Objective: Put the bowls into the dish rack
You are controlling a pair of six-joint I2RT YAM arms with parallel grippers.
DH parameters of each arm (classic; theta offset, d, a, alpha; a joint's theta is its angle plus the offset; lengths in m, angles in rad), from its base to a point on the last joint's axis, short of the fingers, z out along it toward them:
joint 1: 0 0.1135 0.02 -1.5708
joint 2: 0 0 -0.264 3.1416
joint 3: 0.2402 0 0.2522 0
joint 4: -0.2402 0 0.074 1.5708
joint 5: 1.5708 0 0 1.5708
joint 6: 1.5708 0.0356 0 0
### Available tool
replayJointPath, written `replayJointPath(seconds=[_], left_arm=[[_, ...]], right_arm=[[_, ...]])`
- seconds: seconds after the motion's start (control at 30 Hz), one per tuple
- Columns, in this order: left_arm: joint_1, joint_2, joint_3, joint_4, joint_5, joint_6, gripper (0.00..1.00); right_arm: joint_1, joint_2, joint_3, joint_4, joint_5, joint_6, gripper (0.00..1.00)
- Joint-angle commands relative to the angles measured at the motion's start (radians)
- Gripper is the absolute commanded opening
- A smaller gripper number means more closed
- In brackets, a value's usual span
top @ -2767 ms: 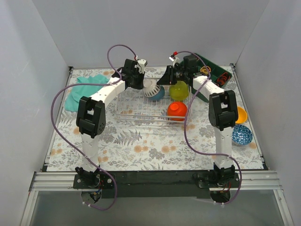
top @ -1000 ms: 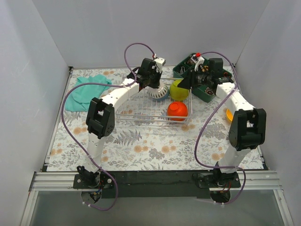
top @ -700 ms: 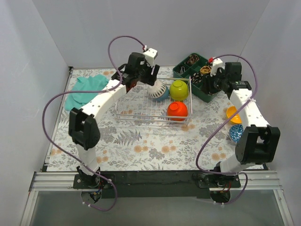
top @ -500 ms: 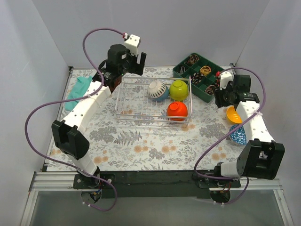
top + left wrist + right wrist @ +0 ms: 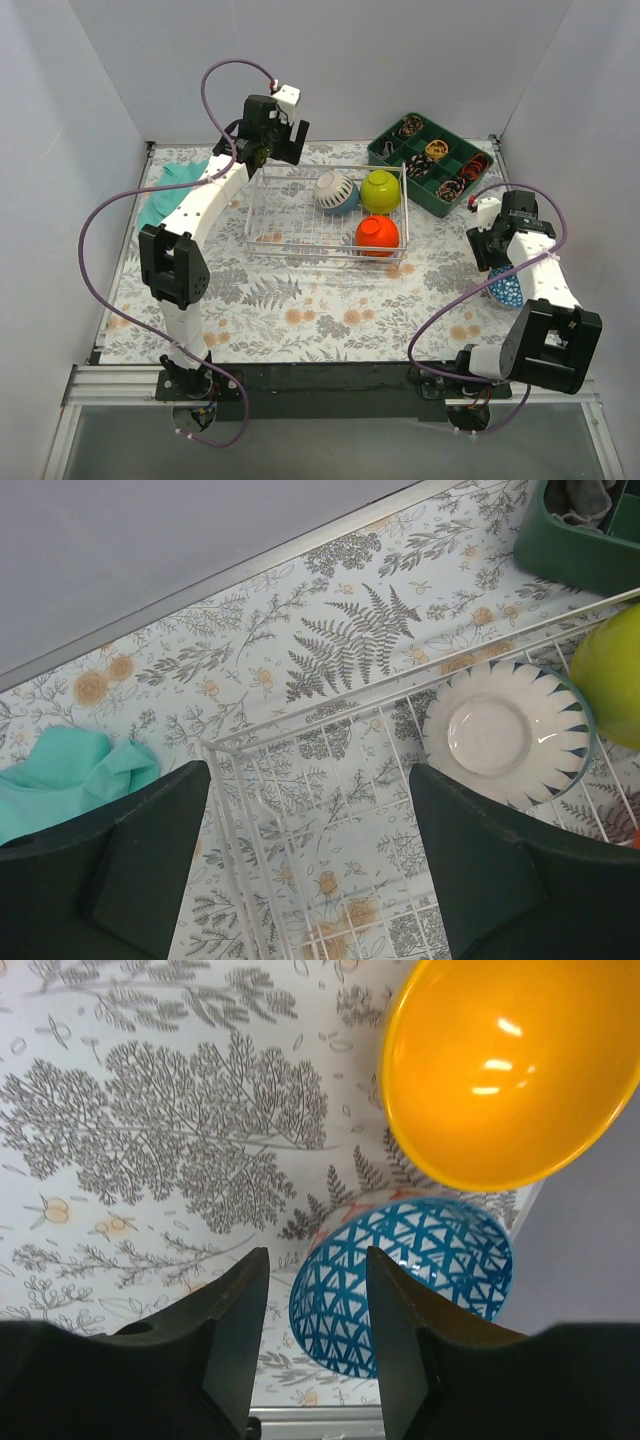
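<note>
The silver wire dish rack [image 5: 300,250] holds three bowls: a white-and-blue one lying upside down [image 5: 334,192], a yellow-green one [image 5: 380,190] and a red-orange one [image 5: 377,233]. My left gripper [image 5: 272,140] hangs open and empty above the rack's far left corner [image 5: 330,705], apart from the white-and-blue bowl [image 5: 507,733]. My right gripper [image 5: 495,245] is half open and closing over the table's right side. In the right wrist view an orange bowl [image 5: 500,1070] and a blue patterned bowl [image 5: 420,1280] sit side by side. The gripper [image 5: 315,1255] is above the blue bowl's left rim.
A dark green compartment tray [image 5: 430,165] with small items stands at the back right. A teal cloth [image 5: 60,780] lies left of the rack. The blue patterned bowl [image 5: 507,288] sits close to the table's right edge and side wall.
My left gripper has opened, left the white-and-blue bowl in the rack and pulled back to the rack's far left corner. The right arm swung from the rack to the bowls at the right.
</note>
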Motion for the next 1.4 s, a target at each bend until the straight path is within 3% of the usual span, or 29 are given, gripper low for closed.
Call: replayJointPath(seconds=[0.0,0.47,0.57,0.73,1.07,1.17,1.3,1.37], left_arm=[[0.001,0.009,0.123,-0.062,-0.017,0.023,0.82],[0.001,-0.006,0.108,-0.085,-0.023,0.009,0.82],[0.001,-0.010,0.095,-0.080,-0.023,0.003,0.82],[0.001,-0.029,0.068,-0.067,-0.022,-0.003,0.82],[0.001,-0.098,-0.049,-0.002,-0.003,-0.005,0.82],[0.001,-0.116,-0.064,0.006,0.006,-0.002,0.82],[0.001,-0.136,-0.083,0.028,0.003,0.003,0.82],[0.002,-0.136,-0.090,0.038,-0.025,0.000,0.82]], right_arm=[[-0.005,-0.047,-0.044,-0.032,0.096,-0.012,0.50],[-0.017,0.016,-0.106,-0.010,0.113,0.007,0.40],[-0.019,0.016,-0.100,-0.030,0.112,0.007,0.30],[-0.017,-0.010,-0.111,-0.098,0.101,0.004,0.24],[-0.017,-0.115,-0.115,-0.292,0.006,-0.068,0.01],[-0.011,-0.152,-0.020,-0.421,-0.081,-0.131,0.01],[0.012,-0.158,0.292,-0.596,-0.257,-0.218,0.01],[0.030,-0.143,0.384,-0.610,-0.293,-0.184,0.01]])
